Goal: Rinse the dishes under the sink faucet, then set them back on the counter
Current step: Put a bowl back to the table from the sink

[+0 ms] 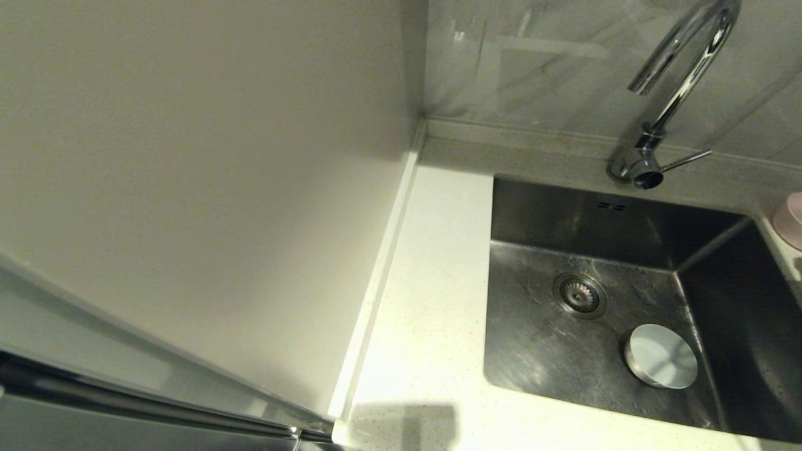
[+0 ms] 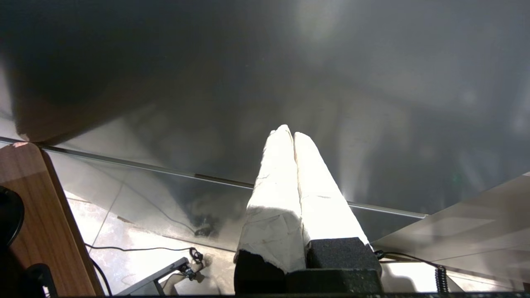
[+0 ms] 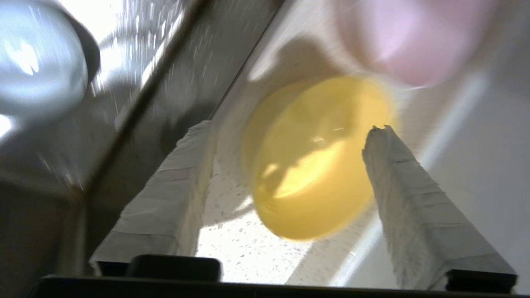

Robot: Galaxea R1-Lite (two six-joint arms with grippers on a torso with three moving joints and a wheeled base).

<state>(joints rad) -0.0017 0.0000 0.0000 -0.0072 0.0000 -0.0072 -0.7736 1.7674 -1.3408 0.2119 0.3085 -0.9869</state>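
The grey-blue bowl [image 1: 661,356] lies in the sink [image 1: 539,351], near the drain strainer [image 1: 579,294]. The right gripper [image 3: 290,140] hovers over the worktop [image 3: 232,244], fingers apart either side of the yellow bowl [image 3: 314,161], with the pink bowl [image 3: 410,37] beside it. The left gripper [image 2: 289,134] is parked, fingers together.

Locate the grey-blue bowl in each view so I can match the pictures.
Head view: grey-blue bowl on the sink floor, nearer the robot than the drain strainer.
Left wrist view: not in it.
Right wrist view: at the picture's edge, inside the sink.
Shared landmark: the sink's rim against the counter.
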